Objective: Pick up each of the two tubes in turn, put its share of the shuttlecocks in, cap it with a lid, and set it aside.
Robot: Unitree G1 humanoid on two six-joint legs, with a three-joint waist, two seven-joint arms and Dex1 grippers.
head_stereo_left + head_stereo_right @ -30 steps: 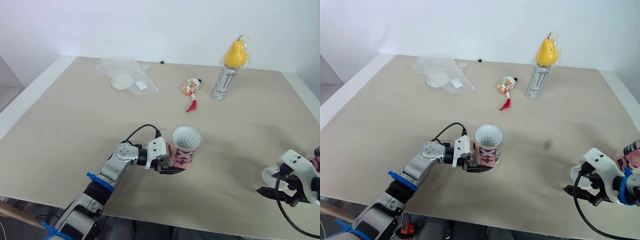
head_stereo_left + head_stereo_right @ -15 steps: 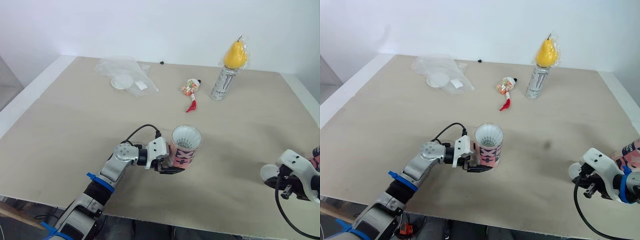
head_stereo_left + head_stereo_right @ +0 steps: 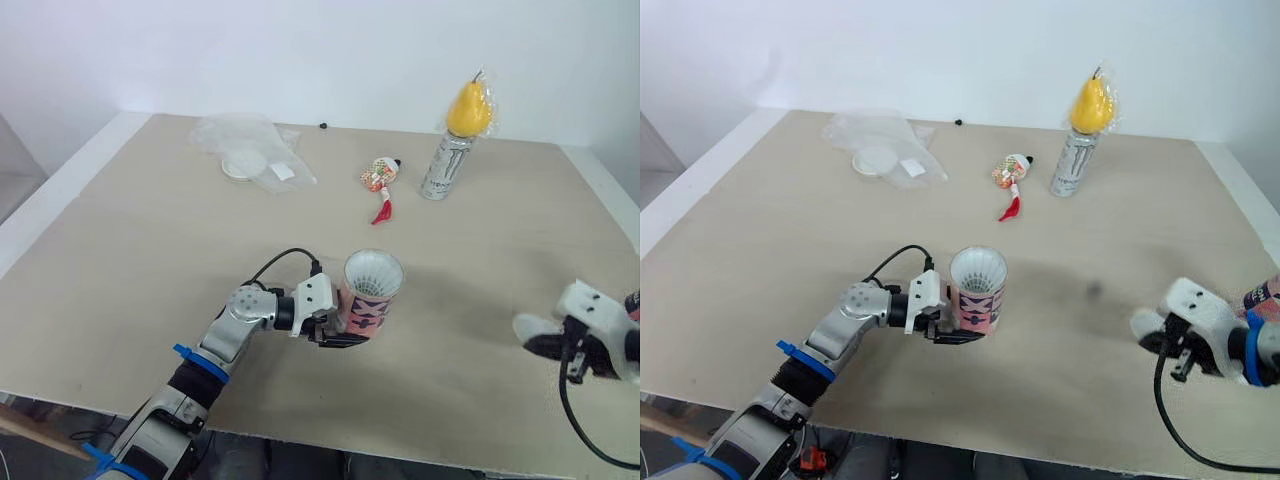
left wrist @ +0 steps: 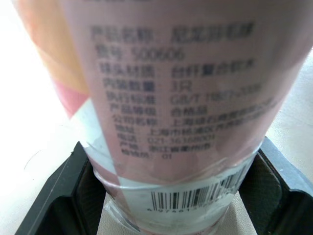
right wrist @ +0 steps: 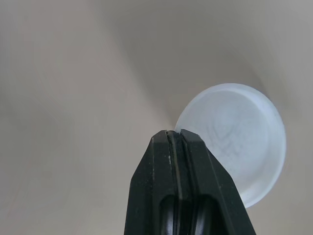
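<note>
A pink patterned tube [image 3: 371, 300] stands upright near the table's front, with white shuttlecock feathers showing in its open mouth. My left gripper [image 3: 345, 335] is closed around its lower part; the black fingers [image 4: 56, 196] flank the barcode end of the tube [image 4: 176, 122]. At the front right, my right gripper [image 3: 548, 343] is shut on the rim of a round translucent lid [image 5: 234, 139], and the lid [image 3: 529, 327] sticks out toward the tube. Part of a second pink tube [image 3: 1262, 296] peeks out behind my right arm at the table's right edge.
A crumpled clear plastic bag [image 3: 250, 150] with a white disc inside lies at the back left. A small patterned ornament with a red tassel lies at the back centre. An energy drink can [image 3: 443, 165] with a yellow pear [image 3: 470, 108] on it stands at the back right.
My right gripper has gone from open to shut on the lid's rim and has lifted slightly with it. The left gripper and its tube have not moved.
</note>
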